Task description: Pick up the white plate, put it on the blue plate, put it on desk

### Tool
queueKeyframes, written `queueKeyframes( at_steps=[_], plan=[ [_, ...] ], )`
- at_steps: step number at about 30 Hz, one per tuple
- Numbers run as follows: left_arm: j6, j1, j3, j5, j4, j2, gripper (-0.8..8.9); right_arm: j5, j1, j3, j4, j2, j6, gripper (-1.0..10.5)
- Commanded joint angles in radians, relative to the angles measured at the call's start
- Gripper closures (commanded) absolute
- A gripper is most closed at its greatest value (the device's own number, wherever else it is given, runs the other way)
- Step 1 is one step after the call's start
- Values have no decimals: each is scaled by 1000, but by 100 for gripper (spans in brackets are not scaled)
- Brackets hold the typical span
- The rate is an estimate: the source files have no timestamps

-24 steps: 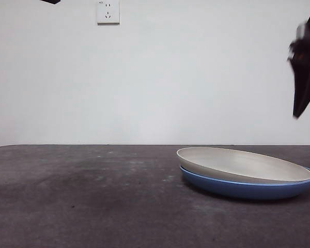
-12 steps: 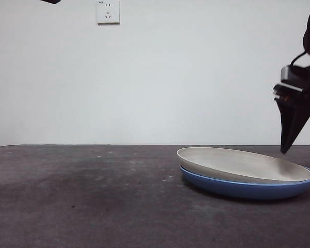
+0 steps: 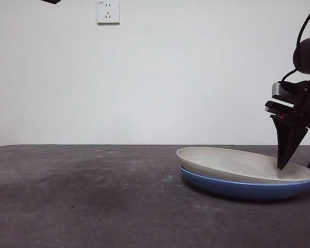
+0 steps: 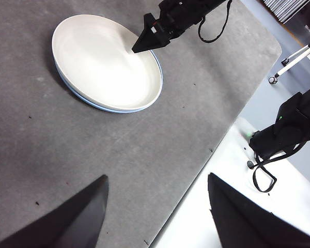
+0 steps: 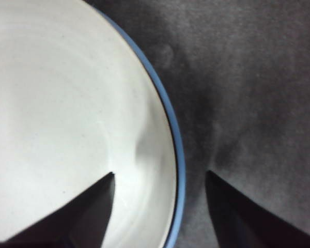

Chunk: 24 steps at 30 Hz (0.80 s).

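R tool [image 3: 297, 166] lowered, straddling white plate [image 3: 237, 163] rim.

cream white plate [image 3: 237, 163] with blue plate [image 3: 248, 189] showing beneath its rim; mottled dark grey desk [image 3: 82, 196]; black right gripper [image 5: 160, 178].

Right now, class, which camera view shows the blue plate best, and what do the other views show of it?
The front view: the blue plate shows its whole near side beneath the white plate. The left wrist view shows only a thin blue edge around the white plate. The right wrist view shows a short blue arc between the right tool's open jaws.
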Motion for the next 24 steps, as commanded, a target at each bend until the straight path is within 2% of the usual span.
queueKeyframes(
  at_steps=[1, 6, 12, 15, 24],
  plan=[
    [11, -6, 10, 5, 11, 6, 505, 5, 4, 4, 9, 26, -8, 749],
    [11, -6, 10, 5, 10, 6, 505, 37, 3, 4, 5, 26, -4, 856],
    [11, -6, 10, 5, 10, 6, 505, 67, 3, 4, 0, 26, 2, 862],
    [11, -6, 10, 5, 9, 6, 505, 69, 3, 4, -3, 26, 3, 934],
    [11, -6, 10, 5, 8, 6, 505, 68, 3, 4, -3, 15, 17, 937]
  ],
)
